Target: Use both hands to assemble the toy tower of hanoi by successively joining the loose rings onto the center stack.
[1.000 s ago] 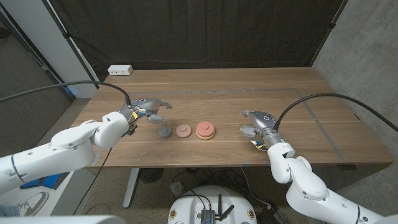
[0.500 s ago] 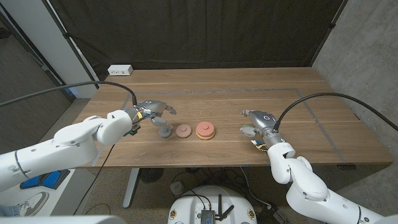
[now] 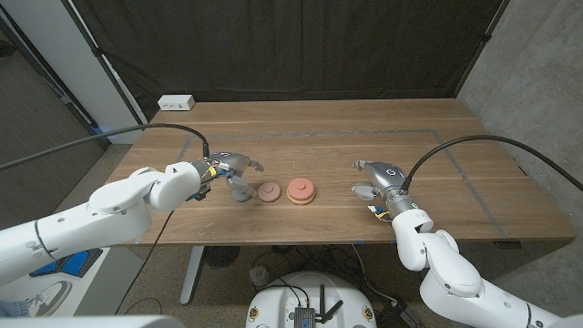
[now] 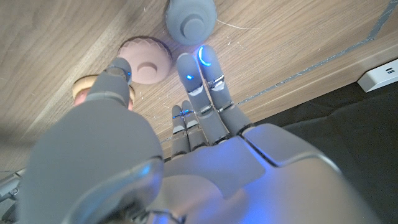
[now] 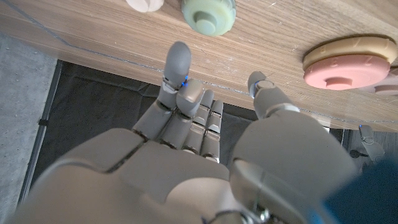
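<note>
Above the grey ring, which sat just left of the pink ring and the center stack, my left hand hung spread and seemingly empty, so I judged closing squarely around its rim best.

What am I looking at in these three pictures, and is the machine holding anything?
This is a two-armed robot standing at a wooden table. The wide picture comes from a camera on its head. The other two come from cameras on its wrists, looking along the palm of each hand, so they appear turned around.

On the table lie a grey round toy ring, a slightly larger pink ring and a pink-on-tan centre stack. The right wrist picture also shows a pale green ring.

The left hand hovers by the grey ring with its fingers apart. The right hand is open too. Neither holds anything.
</note>
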Robot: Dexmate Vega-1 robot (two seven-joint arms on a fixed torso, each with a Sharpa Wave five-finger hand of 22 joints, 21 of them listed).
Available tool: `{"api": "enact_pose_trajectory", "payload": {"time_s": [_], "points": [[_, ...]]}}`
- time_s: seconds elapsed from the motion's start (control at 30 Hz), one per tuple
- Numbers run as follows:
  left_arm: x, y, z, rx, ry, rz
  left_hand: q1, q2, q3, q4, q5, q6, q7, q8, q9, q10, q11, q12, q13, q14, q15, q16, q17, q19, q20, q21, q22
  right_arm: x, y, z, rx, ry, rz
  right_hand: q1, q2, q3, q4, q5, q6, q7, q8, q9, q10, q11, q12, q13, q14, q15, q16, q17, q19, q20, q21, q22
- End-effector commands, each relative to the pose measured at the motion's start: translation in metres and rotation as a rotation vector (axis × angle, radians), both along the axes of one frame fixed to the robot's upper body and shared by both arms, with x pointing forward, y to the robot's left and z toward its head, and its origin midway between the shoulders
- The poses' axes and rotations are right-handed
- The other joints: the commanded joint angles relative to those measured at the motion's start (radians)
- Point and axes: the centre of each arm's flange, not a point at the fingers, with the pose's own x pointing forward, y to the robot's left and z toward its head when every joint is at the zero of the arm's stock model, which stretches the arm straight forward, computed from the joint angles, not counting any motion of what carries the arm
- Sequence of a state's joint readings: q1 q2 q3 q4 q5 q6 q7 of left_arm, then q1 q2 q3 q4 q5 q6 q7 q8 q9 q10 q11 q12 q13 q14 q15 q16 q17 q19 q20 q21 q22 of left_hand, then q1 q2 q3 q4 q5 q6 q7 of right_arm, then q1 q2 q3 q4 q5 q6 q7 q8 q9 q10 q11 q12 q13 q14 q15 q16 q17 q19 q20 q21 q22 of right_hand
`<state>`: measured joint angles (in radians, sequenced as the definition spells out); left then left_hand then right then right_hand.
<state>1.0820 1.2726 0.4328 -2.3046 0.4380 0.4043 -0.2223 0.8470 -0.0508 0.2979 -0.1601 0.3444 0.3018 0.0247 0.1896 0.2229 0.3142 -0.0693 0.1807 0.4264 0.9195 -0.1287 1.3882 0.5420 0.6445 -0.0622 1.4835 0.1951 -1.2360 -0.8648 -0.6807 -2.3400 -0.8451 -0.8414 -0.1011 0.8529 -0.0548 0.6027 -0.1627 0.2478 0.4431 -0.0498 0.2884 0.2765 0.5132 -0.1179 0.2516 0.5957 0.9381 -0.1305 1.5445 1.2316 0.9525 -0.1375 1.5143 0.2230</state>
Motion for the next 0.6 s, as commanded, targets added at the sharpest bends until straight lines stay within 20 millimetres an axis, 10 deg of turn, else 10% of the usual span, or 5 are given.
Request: {"api": "enact_pose_trajectory", "payload": {"time_s": [0.03, 0.6], "points": [[0.010, -0.011, -0.007, 0.046, 0.028, 0.000, 0.002, -0.014, -0.007, -0.002, 0.004, -0.028, 0.002, -0.007, -0.002, -0.025, 0.003, -0.003, 0.004, -0.015, -0.090, -0.001, -0.002, -0.010, -0.143, 0.000, 0.003, -0.004, 0.001, -0.001, -0.001, 0.004, -0.007, 0.000, 0.000, 0.003, 0.003, 0.007, 0.011, -0.002, 0.005, 0.004, 0.009, -0.002, 0.002, 0.003, -0.004, -0.082, 0.000, 0.000, -0.003, -0.078, 0.008, -0.001], [0.026, -0.018, -0.019, 0.061, 0.005, -0.019, -0.006, -0.031, -0.020, 0.003, -0.007, -0.079, 0.018, 0.000, -0.009, -0.077, 0.019, 0.006, 0.006, -0.031, -0.090, 0.000, -0.006, -0.020, -0.142, -0.001, 0.003, -0.006, 0.001, -0.002, 0.002, 0.001, -0.009, -0.003, 0.004, 0.002, 0.004, 0.008, 0.015, 0.000, 0.005, 0.004, 0.016, -0.003, 0.003, 0.007, -0.005, -0.082, 0.000, 0.000, -0.004, -0.078, 0.010, -0.003]]}}
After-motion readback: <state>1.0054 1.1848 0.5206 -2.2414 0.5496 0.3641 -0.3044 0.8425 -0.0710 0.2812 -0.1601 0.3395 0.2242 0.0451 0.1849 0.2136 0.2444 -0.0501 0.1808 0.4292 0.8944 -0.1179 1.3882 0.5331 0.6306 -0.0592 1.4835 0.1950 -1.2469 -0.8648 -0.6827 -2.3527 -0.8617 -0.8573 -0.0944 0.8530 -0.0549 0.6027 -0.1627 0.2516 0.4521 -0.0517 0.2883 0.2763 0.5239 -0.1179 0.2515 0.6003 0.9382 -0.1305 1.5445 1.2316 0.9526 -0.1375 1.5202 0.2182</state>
